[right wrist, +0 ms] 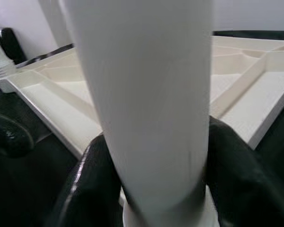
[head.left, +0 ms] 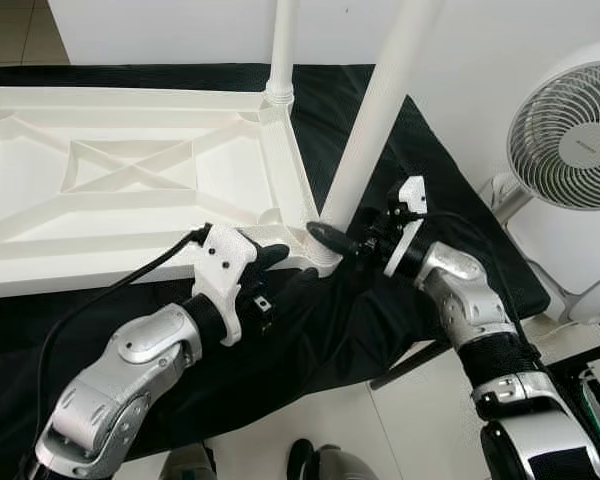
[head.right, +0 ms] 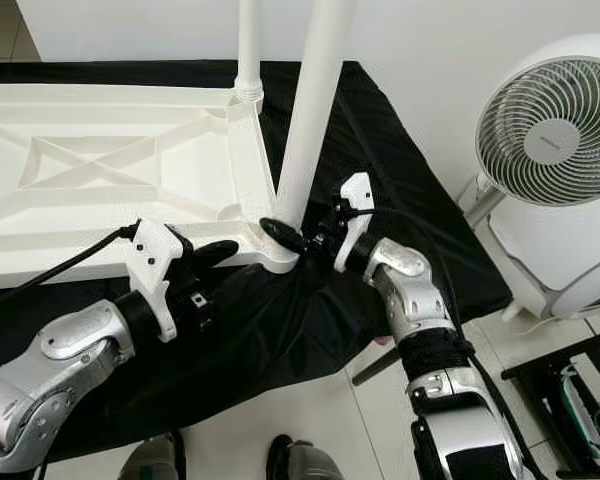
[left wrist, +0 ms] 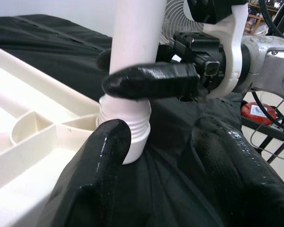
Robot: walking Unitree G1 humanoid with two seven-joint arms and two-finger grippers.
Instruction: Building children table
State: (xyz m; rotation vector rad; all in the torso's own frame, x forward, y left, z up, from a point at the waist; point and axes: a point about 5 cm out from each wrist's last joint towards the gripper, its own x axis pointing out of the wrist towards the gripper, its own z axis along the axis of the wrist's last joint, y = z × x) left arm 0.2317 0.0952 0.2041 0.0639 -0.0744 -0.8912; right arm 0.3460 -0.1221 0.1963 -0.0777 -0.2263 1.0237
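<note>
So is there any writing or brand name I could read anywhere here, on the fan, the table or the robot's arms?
Fan hub: a small dark brand mark sits on the round centre, too small and blurred to read.
White tabletop, upside down: no writing shows.
Near table leg, gripped by the right end effector: plain white, no label.
Left end effector: no readable marks.
</note>
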